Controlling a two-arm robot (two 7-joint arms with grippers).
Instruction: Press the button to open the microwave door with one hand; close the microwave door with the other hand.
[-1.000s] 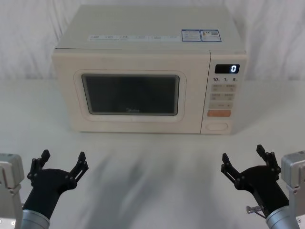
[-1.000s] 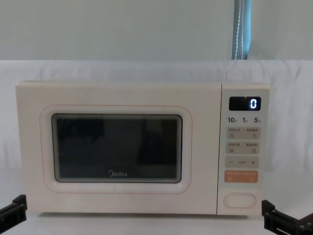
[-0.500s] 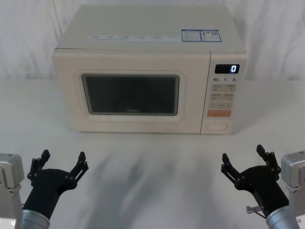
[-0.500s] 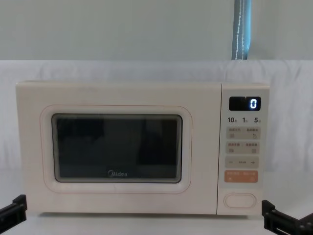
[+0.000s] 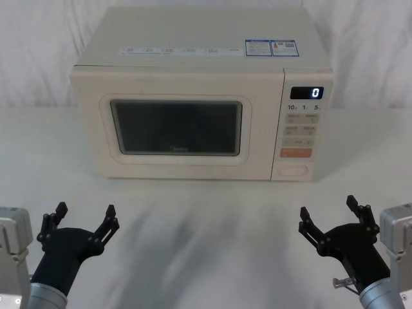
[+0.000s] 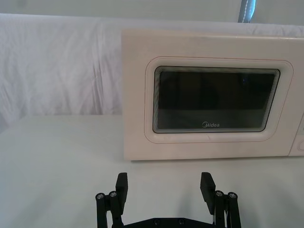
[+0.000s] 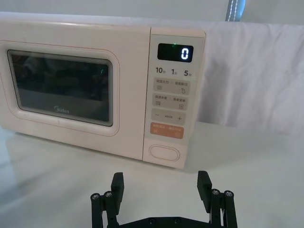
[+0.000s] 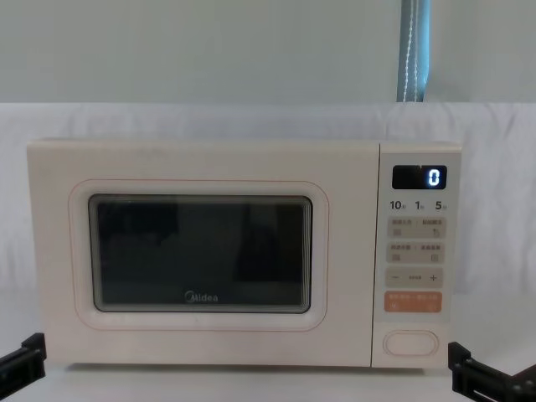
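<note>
- Cream all over, the microwave (image 5: 199, 96) sits at 12 o'clock on the white-draped table (image 5: 206, 219), its display (image 5: 307, 93) reading "0".
- Its microwave door (image 5: 177, 125) lies flush and shut; the button (image 5: 293, 171), a wide pill-shaped key, sits at the foot of the keypad strip, just under the orange key (image 5: 295, 153).
- At 5 o'clock the right gripper (image 5: 332, 215) hangs above the table with fingers spread wide, holding nothing, well short of the oven.
- At 7 o'clock the left gripper (image 5: 82, 220) mirrors it, equally splayed and empty.
- Likely first step: pressing the button. The right gripper is nearer that side; I would bring the fingers together, lead with one tip square onto the key's middle, and keep clear of the orange key.
- The left gripper should stay out of the door's swing.
- Nothing differs from a second ago: both grippers, door and display are unchanged.
</note>
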